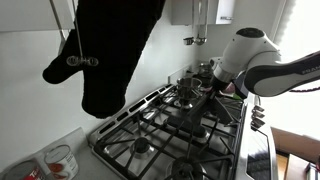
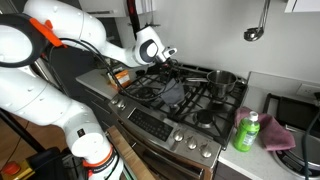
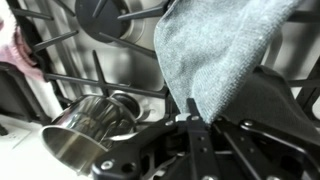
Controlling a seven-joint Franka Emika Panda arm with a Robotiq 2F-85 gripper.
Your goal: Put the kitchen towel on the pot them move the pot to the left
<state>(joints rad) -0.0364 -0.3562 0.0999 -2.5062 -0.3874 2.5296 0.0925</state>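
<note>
We see the pincer (image 3: 192,112) from the wrist view with its two dark fingers drawn close together, and a corner of the kitchen towel (image 3: 222,48) runs down to a point right between their tips. It looks to us clamped on that corner. The grey cloth spreads away from the pincer, up and to the right in that view, over the black stove grates (image 3: 95,85).

The pot (image 3: 88,128) stands to the left of the pincer in the wrist view, close beside it but apart from the towel. It is small and shiny, it sits on the grate, and the cloth does not cover it. In an exterior view the pot (image 1: 186,90) stands off to one side of the pincer (image 1: 207,86).

In an exterior view the pincer (image 2: 172,66) hangs over the middle of the stove (image 2: 185,125), and the towel (image 2: 172,93) lies draped on the grates right below it. Beyond the pincer, on a back burner, stands the open steel pot (image 2: 222,78). Well apart from the pincer, on the worktop (image 2: 258,158) past the stove's far edge, we see a green bottle (image 2: 247,131) with a pink cloth (image 2: 277,136) beside it. A black oven mitt (image 1: 112,50) hangs close to the camera in an exterior view.
</note>
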